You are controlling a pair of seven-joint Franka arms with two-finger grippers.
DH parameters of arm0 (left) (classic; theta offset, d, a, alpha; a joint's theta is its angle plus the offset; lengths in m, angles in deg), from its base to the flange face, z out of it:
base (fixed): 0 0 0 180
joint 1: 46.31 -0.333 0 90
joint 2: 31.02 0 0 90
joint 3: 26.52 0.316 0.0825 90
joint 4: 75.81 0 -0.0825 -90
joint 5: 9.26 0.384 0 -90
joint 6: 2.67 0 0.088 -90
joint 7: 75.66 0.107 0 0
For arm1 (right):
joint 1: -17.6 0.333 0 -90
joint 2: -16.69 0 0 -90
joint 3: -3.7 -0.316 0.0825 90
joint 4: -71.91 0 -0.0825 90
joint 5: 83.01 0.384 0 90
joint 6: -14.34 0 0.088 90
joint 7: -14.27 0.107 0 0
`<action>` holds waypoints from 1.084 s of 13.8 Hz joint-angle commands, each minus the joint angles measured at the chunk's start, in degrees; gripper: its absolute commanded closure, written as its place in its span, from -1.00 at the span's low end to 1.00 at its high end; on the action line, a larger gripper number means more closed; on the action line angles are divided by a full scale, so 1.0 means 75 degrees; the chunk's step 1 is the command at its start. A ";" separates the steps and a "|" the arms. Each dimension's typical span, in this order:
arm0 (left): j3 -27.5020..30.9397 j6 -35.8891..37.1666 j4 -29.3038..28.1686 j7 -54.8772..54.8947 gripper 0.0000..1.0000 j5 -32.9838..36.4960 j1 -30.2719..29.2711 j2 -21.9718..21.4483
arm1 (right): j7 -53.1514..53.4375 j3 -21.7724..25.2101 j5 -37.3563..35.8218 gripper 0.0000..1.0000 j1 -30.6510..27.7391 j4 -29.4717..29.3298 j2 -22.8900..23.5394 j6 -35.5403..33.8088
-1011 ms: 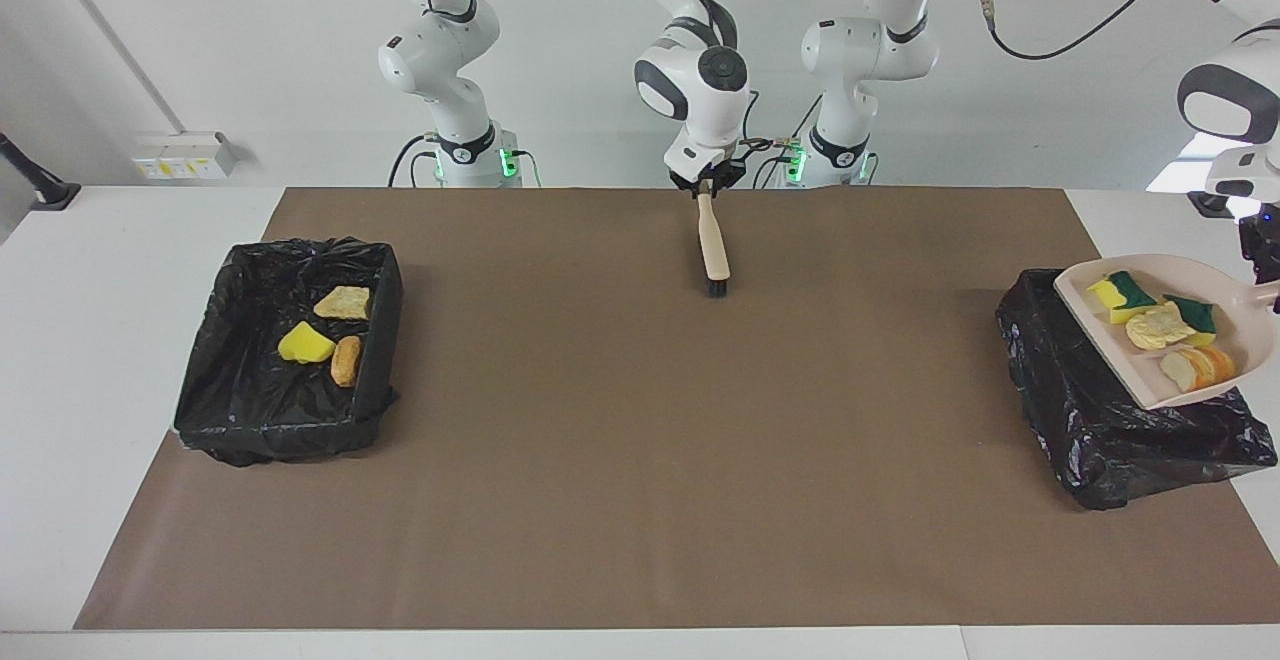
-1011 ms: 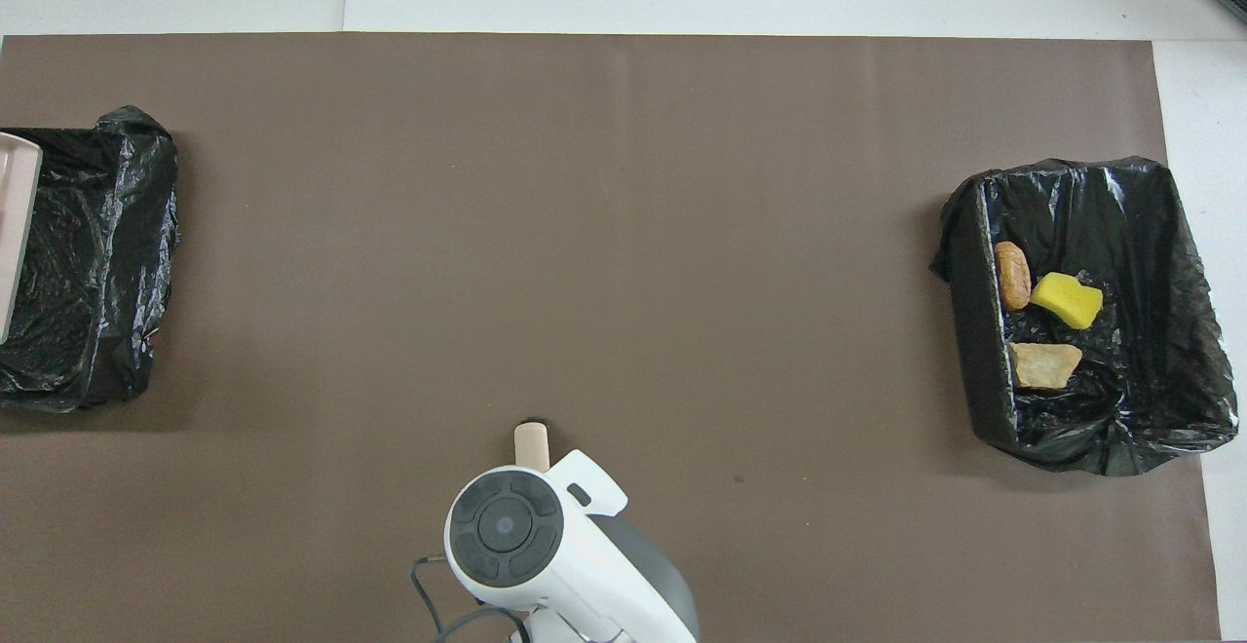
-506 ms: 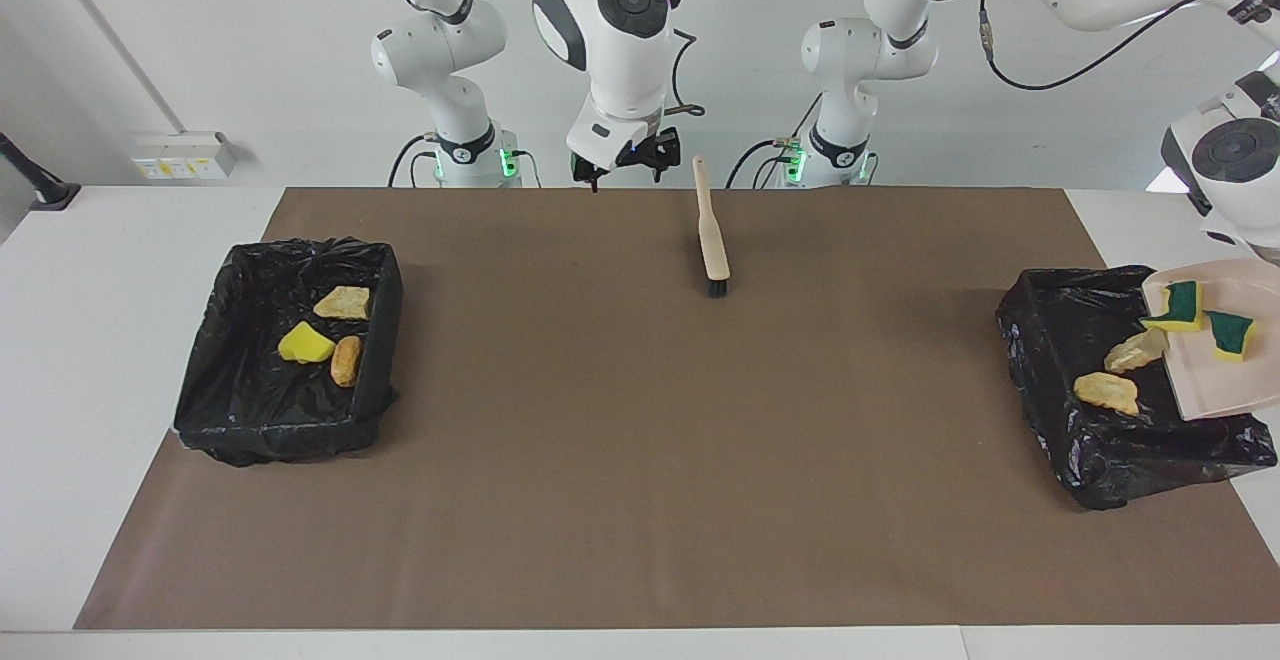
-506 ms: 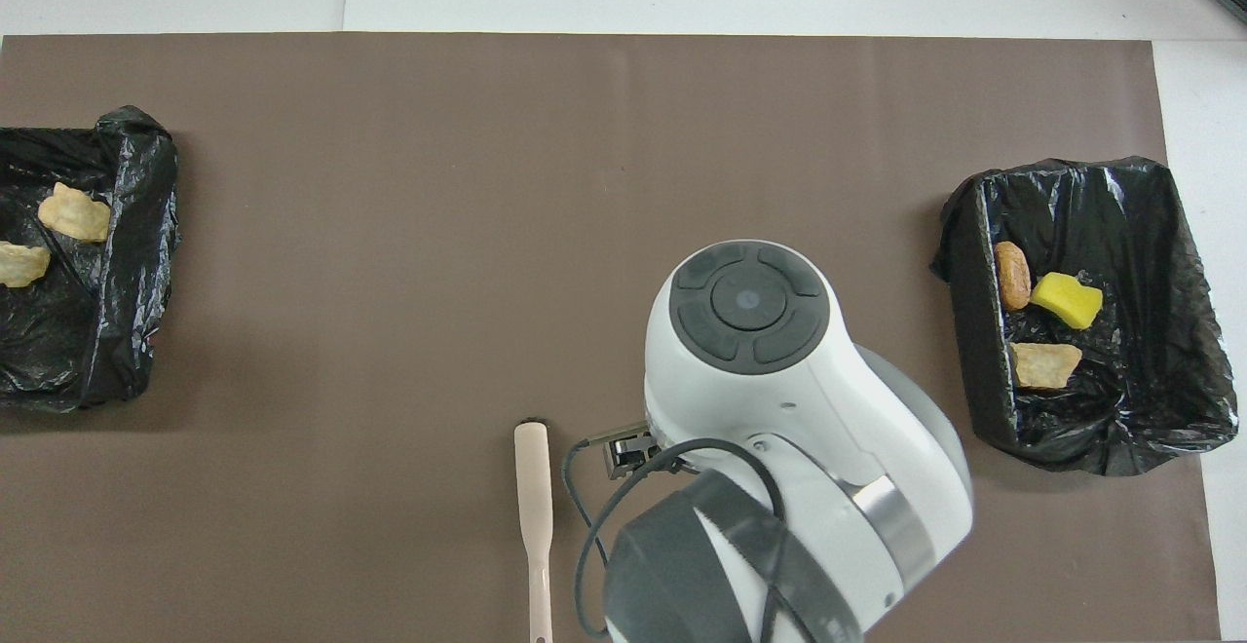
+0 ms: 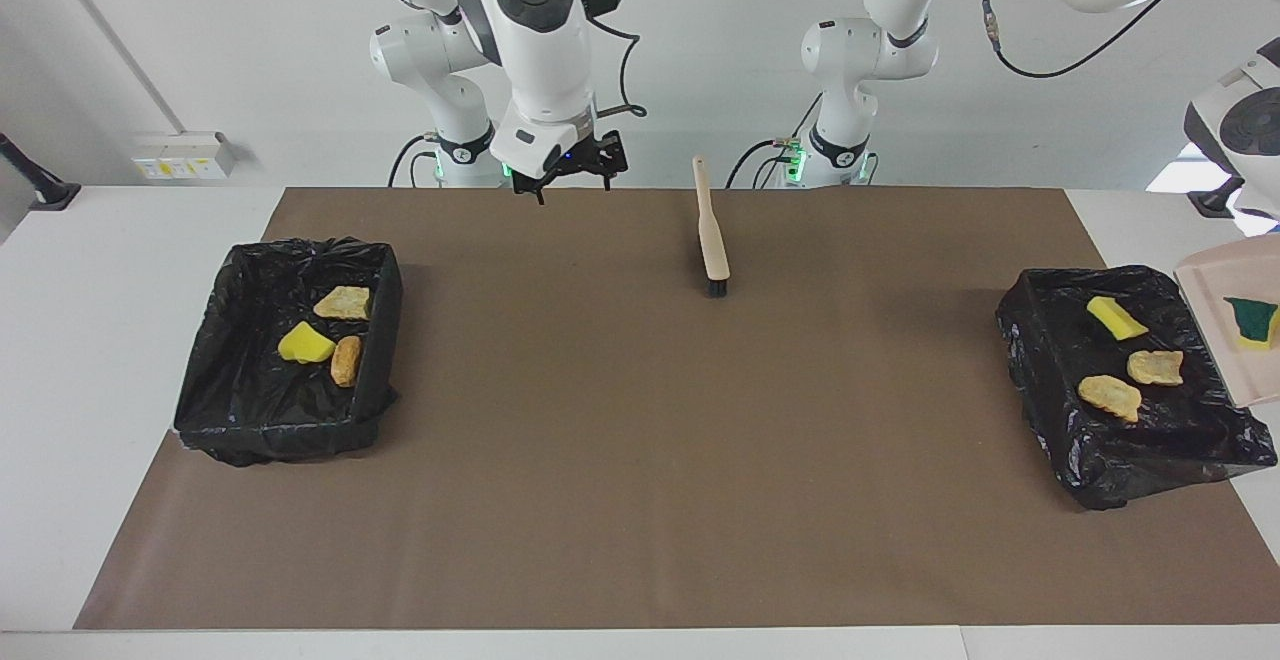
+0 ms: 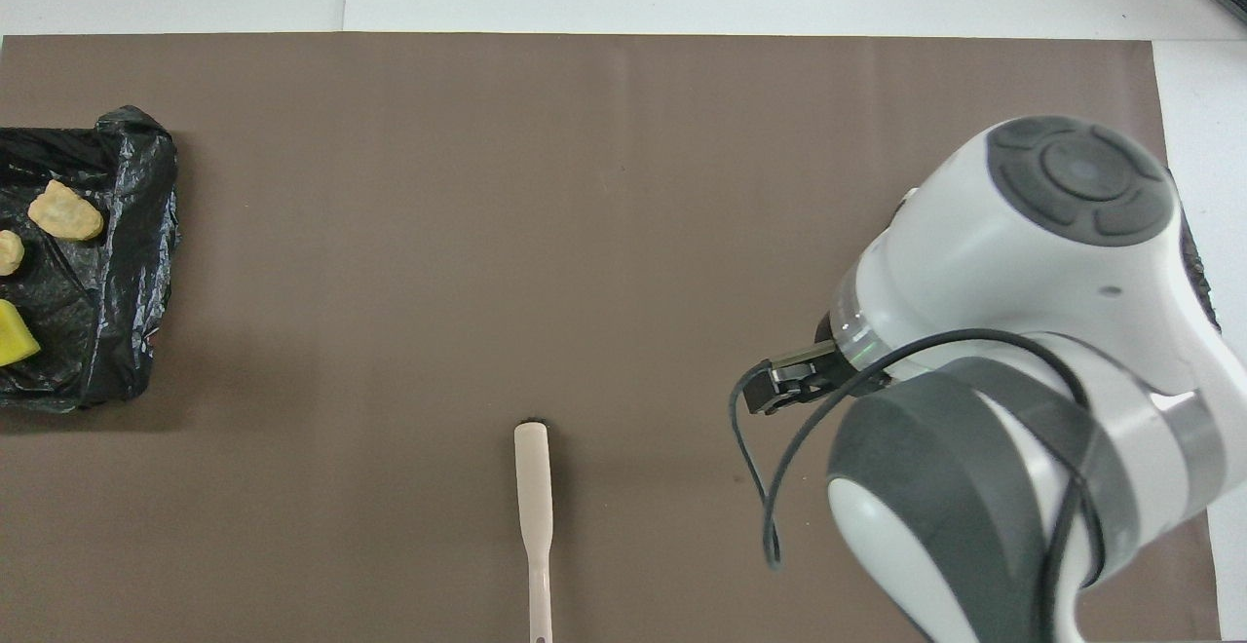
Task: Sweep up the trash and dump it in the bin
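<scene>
The beige dustpan hangs tilted over the outer rim of the black-lined bin at the left arm's end. One green-and-yellow sponge lies on the pan. My left gripper is off the picture's edge, under the wrist. In that bin lie a yellow sponge and two beige wads; the overhead view shows them too. My right gripper hangs open and empty above the mat's edge by the robots. The brush lies alone on the mat.
A second black-lined bin at the right arm's end holds a beige wad, a yellow sponge and an orange-brown lump. In the overhead view the right arm covers this bin. Brown mat spans the table.
The right gripper left the brush handle, rose and swung toward its own end. The dustpan tipped and shifted outward; three pieces slid off it into the bin.
</scene>
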 commanded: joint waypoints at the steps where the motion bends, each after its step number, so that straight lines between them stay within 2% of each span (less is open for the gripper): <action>1: -0.0561 0.0682 0.0053 -0.0212 1.00 0.0178 0.0041 -0.0266 | -0.1063 -0.0116 -0.0113 -1.00 -0.0947 -0.0016 -0.0158 -0.0160; 4: -0.0927 0.1222 -0.0064 -0.0364 1.00 0.0388 0.0064 -0.0383 | -0.1665 -0.0058 -0.0252 -1.00 -0.1546 -0.0016 -0.0170 -0.0102; 7: -0.1055 0.1258 -0.0881 -0.1075 1.00 0.1675 0.0064 -0.0898 | -0.1665 -0.0046 -0.1186 -1.00 -0.2121 -0.0401 -0.0053 0.0155; 9: -0.1137 0.1398 -0.1282 -0.1896 1.00 0.2204 0.0076 -0.1040 | -0.1653 -0.0011 -0.1705 -1.00 -0.2379 -0.0403 -0.0053 0.0845; 12: -0.1488 0.2298 -0.1762 -0.3325 1.00 0.3105 0.0205 -0.0982 | -0.1456 0.0608 -0.1311 -1.00 -0.2556 -0.0403 -0.0076 0.0895; 13: -0.1594 0.2464 -0.1775 -0.3376 1.00 0.3166 0.0216 -0.0982 | -0.1071 0.0761 -0.0739 -1.00 -0.2556 -0.0391 -0.0157 0.0883; 15: -0.1734 0.2792 -0.1845 -0.3527 1.00 0.3201 0.0263 -0.0959 | -0.0961 0.0786 -0.0616 -1.00 -0.2521 -0.0379 -0.0310 0.0848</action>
